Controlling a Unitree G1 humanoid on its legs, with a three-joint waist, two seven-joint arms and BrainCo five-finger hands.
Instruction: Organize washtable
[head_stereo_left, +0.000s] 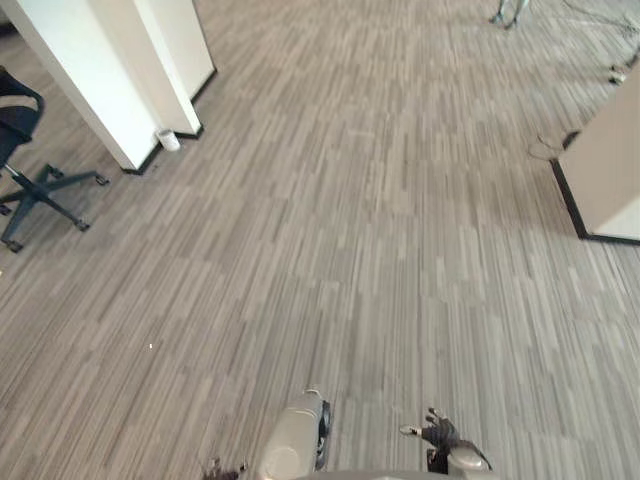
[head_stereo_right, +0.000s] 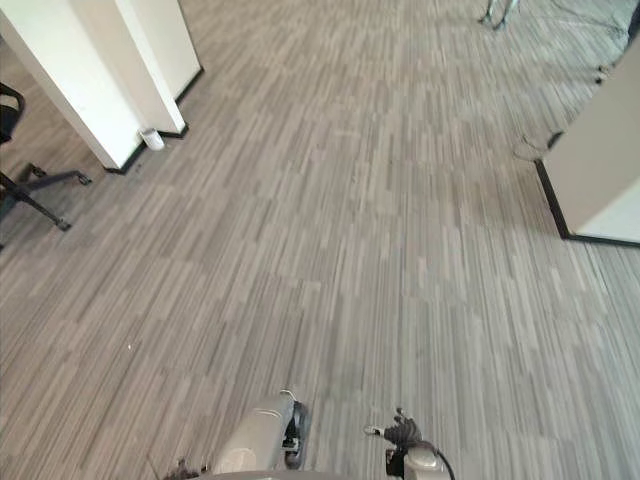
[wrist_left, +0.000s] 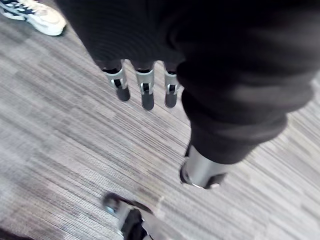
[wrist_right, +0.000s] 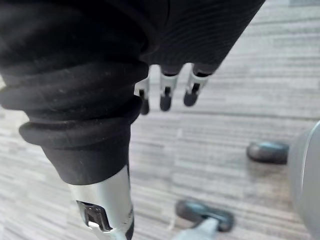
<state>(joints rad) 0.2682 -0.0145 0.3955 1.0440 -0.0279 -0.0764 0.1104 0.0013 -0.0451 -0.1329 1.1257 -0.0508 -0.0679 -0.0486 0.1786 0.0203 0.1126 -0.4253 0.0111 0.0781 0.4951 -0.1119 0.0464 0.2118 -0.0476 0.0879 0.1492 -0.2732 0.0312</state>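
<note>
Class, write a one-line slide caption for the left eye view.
Striped grey floor ahead, white pillar and black office chair at left, beige panel at right.

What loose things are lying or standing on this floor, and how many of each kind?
Black office chair: 1
Small white cylinder at the foot of the white pillar: 1
Person's shoes: 2
Total: at least 4
A legged thing at the far edge is too cut off to name.
</note>
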